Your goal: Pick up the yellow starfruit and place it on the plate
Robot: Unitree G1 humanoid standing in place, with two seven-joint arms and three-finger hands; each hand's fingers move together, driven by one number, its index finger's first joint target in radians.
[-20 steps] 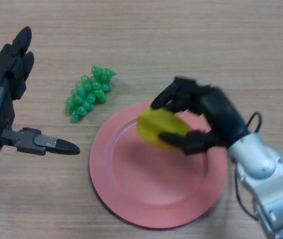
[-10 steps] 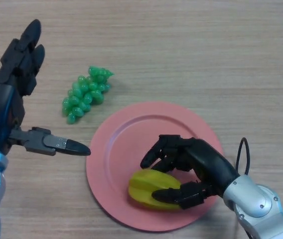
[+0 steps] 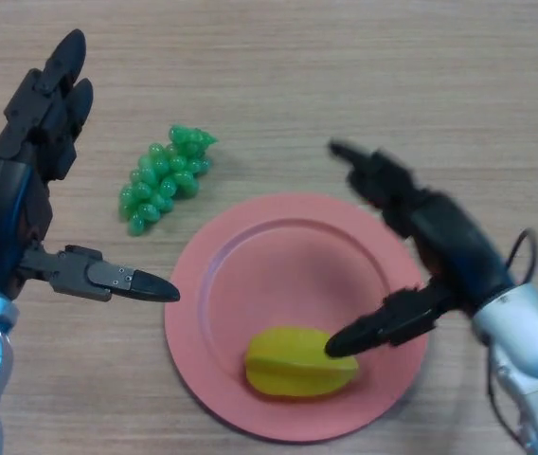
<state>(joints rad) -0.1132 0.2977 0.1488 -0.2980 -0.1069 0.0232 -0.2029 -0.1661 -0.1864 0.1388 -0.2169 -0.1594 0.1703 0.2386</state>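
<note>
The starfruit (image 3: 299, 362) lies at the plate's (image 3: 250, 275) six o'clock, released by the spread right hand (image 3: 427, 242); retreat is all that remains. The left hand (image 3: 25, 199) is held spread, idle.

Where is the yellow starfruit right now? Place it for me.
In the head view, the yellow starfruit lies on the near part of the pink plate, just beside the thumb tip of the open right hand.
</note>
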